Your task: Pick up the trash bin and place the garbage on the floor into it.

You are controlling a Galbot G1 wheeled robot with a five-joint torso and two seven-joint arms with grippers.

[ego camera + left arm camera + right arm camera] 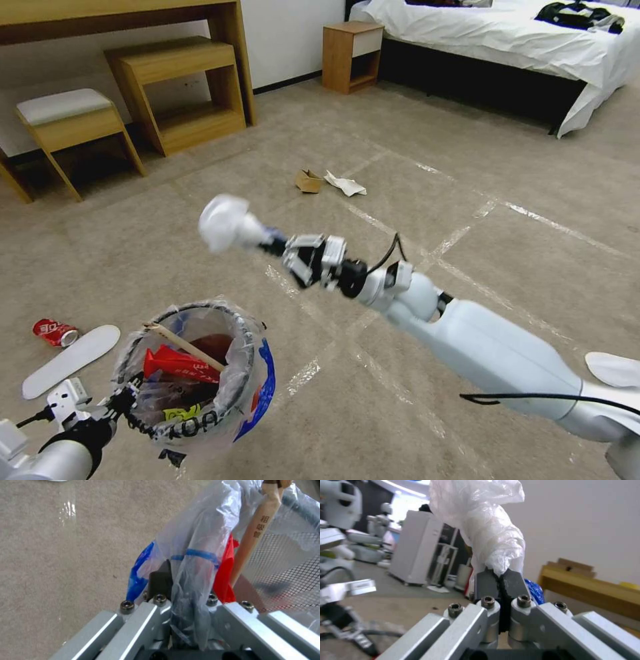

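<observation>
Head view: left pincer (127, 400) at the near rim of the trash bin (200, 373), clamped on rim and clear liner bag, holding the bin above the carpeted floor (413, 167). Inside the bin: a red wrapper (177, 363) and a thin wooden stick (183, 345) leaning across the opening. Right pincer (273, 243) is up and beyond the bin, pinching a crumpled white plastic wad (227, 223). Farther beyond the bin, on the floor, a brown cardboard scrap (308, 181) lies just beside crumpled white paper (345, 184). A crushed red can (55, 332) and a white insole (70, 360) lie near the bin, on its left.

Left wrist view: black fingers (160, 580) pressed together over the bunched liner bag (196, 555); stick (256, 532) and red wrapper (225, 575) sit beside them, mesh wall (286, 560) beyond.

Right wrist view: black fingers (486, 580) closed on the wad's (486, 522) twisted end.
</observation>
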